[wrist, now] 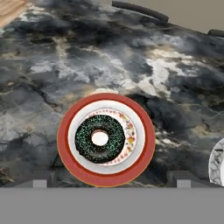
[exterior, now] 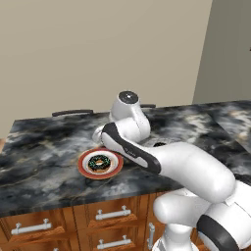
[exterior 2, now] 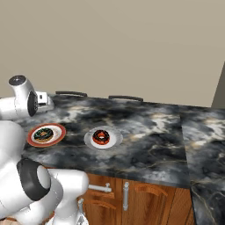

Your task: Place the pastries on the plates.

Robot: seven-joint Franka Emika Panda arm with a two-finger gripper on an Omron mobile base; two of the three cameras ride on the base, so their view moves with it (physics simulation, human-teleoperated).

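A pastry with dark icing and green sprinkles (wrist: 99,138) lies in the middle of the larger plate (wrist: 63,140), which has a red-orange rim. My gripper (wrist: 113,181) hangs above this plate's near edge, open, its fingertips (wrist: 41,180) wide apart and empty. From the right base view, the same plate (exterior 2: 61,132) and pastry (exterior 2: 43,134) sit left of the smaller white plate (exterior 2: 113,141). That plate carries the other pastry (exterior 2: 101,137), dark-iced with red-orange sprinkles. In the left base view the red-rimmed plate (exterior: 83,164) with its pastry (exterior: 99,163) lies just below my forearm.
Both plates rest on a dark marbled counter (exterior 2: 149,132) with wooden drawers (exterior: 112,215) under its front edge. Two dark bar handles (exterior 2: 125,98) run along the counter's back edge before a beige wall. The counter continues to the right (exterior 2: 206,145).
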